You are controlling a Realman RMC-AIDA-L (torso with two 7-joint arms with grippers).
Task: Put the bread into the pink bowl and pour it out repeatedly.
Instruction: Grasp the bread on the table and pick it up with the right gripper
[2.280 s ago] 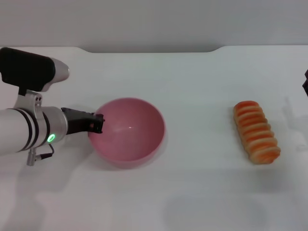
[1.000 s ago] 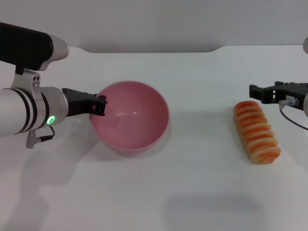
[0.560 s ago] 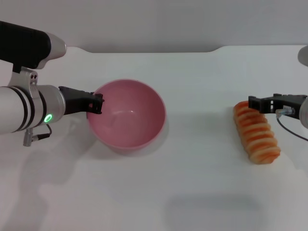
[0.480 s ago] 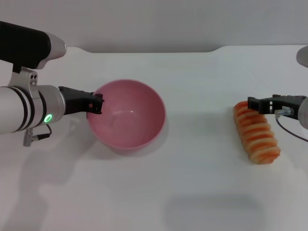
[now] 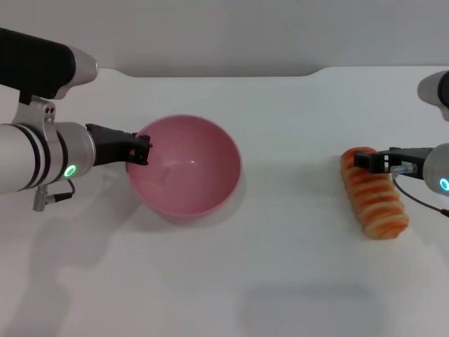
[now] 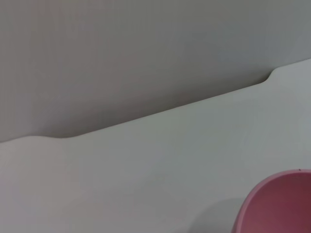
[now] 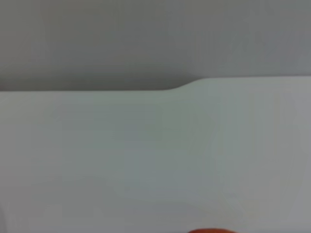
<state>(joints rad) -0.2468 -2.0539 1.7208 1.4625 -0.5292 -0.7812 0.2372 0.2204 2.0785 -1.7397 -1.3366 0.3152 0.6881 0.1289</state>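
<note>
The pink bowl (image 5: 186,168) is left of the table's middle, open side up and empty. My left gripper (image 5: 140,149) is shut on its left rim. A piece of the bowl (image 6: 277,204) shows in the left wrist view. The bread (image 5: 375,196) lies on the table at the right, ridged orange-and-cream top up. My right gripper (image 5: 370,160) is open and hangs over the bread's far end, right at it. In the right wrist view only an orange sliver of the bread (image 7: 209,231) shows at the frame's edge.
The white table (image 5: 280,281) runs out to a grey wall at the back, with a step in its far edge (image 5: 316,71). Nothing else stands on it.
My right gripper came in from the right and moved down over the bread's far end. My left gripper lifted the bowl a little, then held still.
</note>
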